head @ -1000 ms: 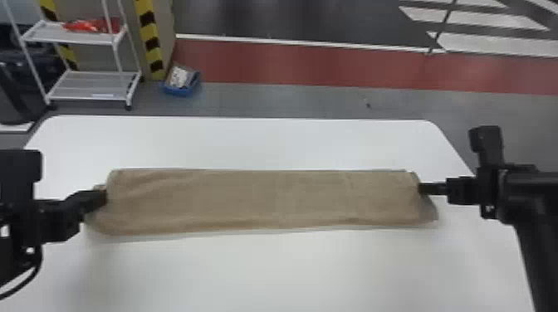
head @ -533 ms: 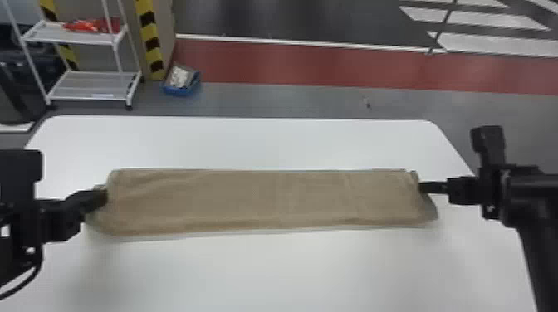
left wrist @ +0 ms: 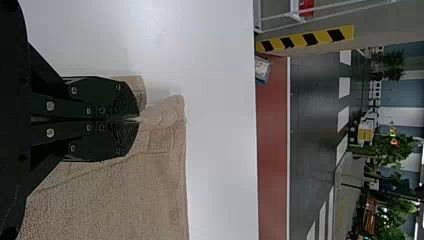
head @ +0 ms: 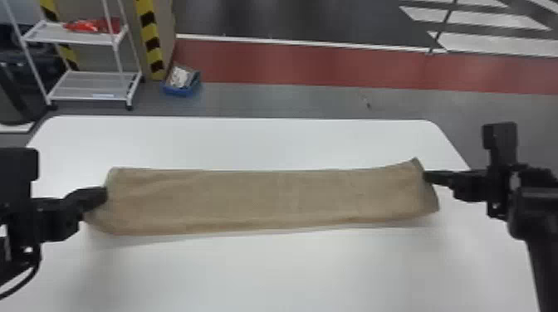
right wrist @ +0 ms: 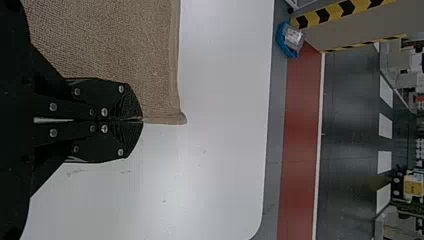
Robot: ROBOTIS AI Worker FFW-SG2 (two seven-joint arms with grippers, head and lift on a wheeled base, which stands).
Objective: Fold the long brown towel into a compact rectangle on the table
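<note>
Beyond the towel's left end: one white metal shelf rack with two visible shelves, with a red object on the upper one.
At the towel's left end: left black gripper, flat fingers closed together, with a pinch of brown cloth at the tips.
Beyond the towel, left of its middle: one yellow-and-black striped pillar edge; just beside it, on the floor, one small open blue bin with pale contents.
At centre: one long brown cloth towel, in a narrow strip from gripper to gripper, lengthwise from left to right, slightly wrinkled, far right corner peaked.
Beneath and around the towel: one white, round-cornered table.
Beyond the towel: one flat red floor band.
At the towel's right end: right black gripper, flat fingers together at the tips, with the cloth's end edge between them.
</note>
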